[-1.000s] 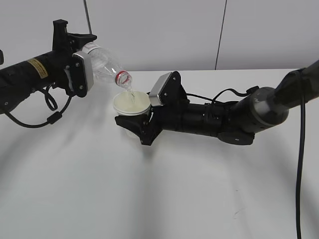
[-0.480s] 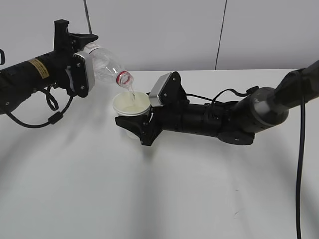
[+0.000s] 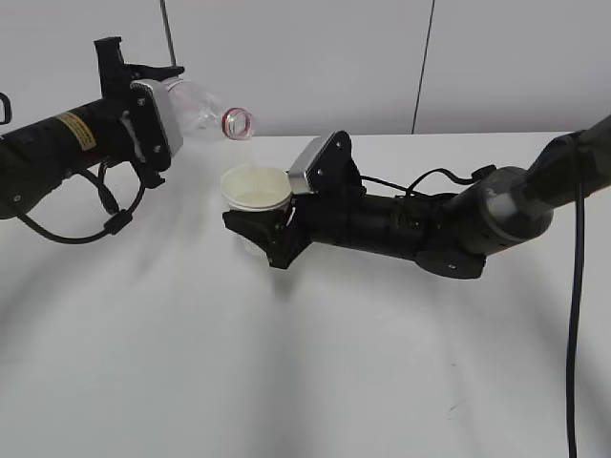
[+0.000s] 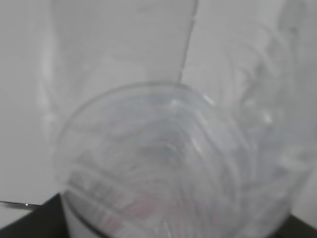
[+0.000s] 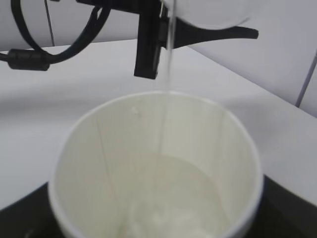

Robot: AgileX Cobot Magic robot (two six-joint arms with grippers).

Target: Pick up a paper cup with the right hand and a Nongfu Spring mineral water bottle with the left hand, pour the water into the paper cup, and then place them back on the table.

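1. Right now my left hand (image 3: 143,129), a black arm with a grey-white gripper pad, is clamped around the body of the tall clear plastic Nongfu Spring mineral water bottle (image 3: 196,105), held almost level above the table.
2. Its open mouth with the red neck ring (image 3: 236,121) points toward the cup, up and to one side of the rim; the right wrist view shows a thin thread of water falling in.
3. My right hand (image 3: 272,234), a black gripper, grips the small cream-white paper cup (image 3: 256,188) upright, clear of the large white table (image 3: 305,363), with water in the bottom.
4. I judge the cup soft and crushable, best held low and lightly; the partly emptied bottle looks light and slippery, best gripped mid-body.
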